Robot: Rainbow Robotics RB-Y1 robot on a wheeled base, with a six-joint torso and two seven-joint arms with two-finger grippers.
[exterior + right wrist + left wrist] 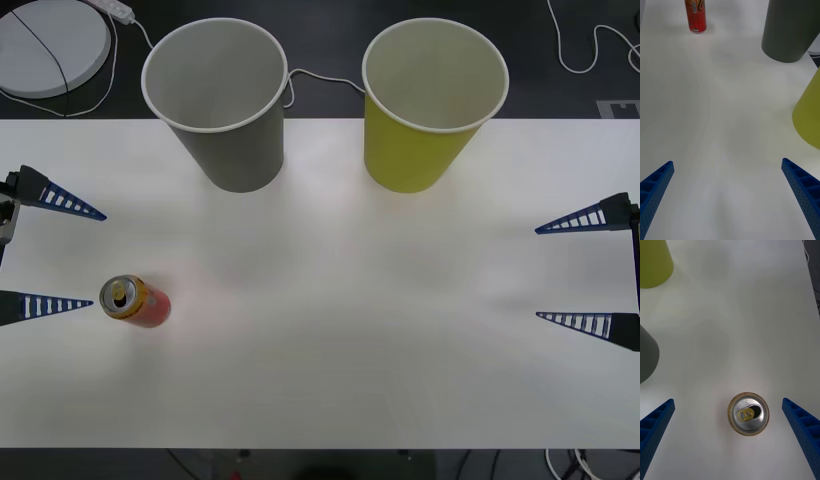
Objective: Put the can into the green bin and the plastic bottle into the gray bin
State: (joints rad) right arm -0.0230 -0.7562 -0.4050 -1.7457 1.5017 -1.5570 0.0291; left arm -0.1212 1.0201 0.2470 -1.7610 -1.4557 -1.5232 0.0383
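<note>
The can (135, 300) stands upright on the white table at the left, its gold top and opened pull-tab facing up. My left gripper (98, 260) is open beside it, the fingertips still well above the can's rim. From the left wrist, the can (749, 417) sits between the spread fingers of the left gripper (728, 401), slightly ahead of the tips. The gray bin (235, 155) and the green bin (415, 155) stand upright side by side at the back. My right gripper (538, 273) hovers open at the far right, holding nothing. The plastic bottle is out of view.
A round white disc (50, 45) and white cables (320, 78) lie on the dark floor behind the table. The right wrist view shows the can (696, 15) far off, the gray bin (790, 30) and the green bin (810, 112).
</note>
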